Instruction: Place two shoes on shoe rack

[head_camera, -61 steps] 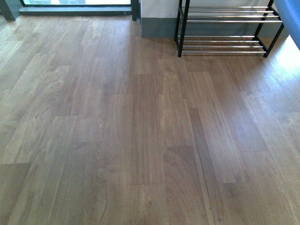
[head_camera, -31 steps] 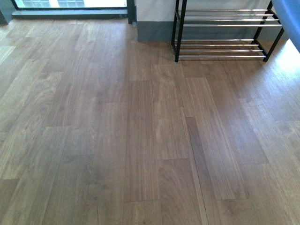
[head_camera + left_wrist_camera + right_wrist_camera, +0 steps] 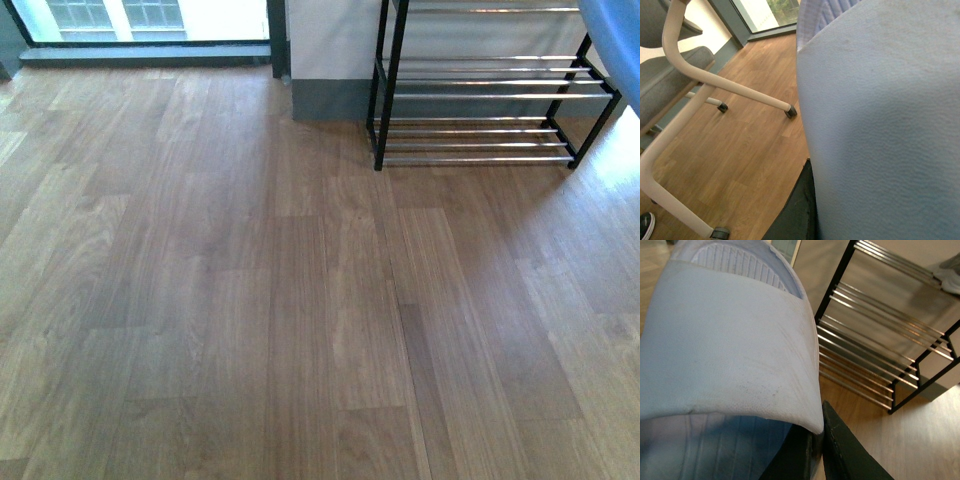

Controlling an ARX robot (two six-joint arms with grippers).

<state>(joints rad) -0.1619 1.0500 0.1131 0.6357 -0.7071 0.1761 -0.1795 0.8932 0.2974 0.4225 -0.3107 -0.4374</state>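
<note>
Front view: bare brown wood-plank floor (image 3: 250, 300), and at its far right corner the low black-framed shoe rack with chrome rod shelves (image 3: 480, 95) stands against the pale wall with the grey skirting (image 3: 330, 60). A window (image 3: 140, 18) runs along the far left edge. At the right edge of that view, just above the rack's end, a sliver of pale blue (image 3: 618, 35) pokes in.

Right wrist view: a pale-blue open-toe rubber slide (image 3: 725, 345) fills the picture, ribbed footbed showing, with the right hand (image 3: 812, 452) clenched on its strap edge, dark fingers (image 3: 845, 455) pressed against the rim. The rack sits beyond it, near but apart, and a grey sneaker (image 3: 950, 275) rests on its upper rods.

Left wrist view: a second pale-blue slide (image 3: 885, 125) crowds the lens. A dark finger (image 3: 797, 210) lies against it; whether that left hand is gripping, I cannot tell. Behind stands a grey-seated chair with white tube legs (image 3: 695, 95).
</note>
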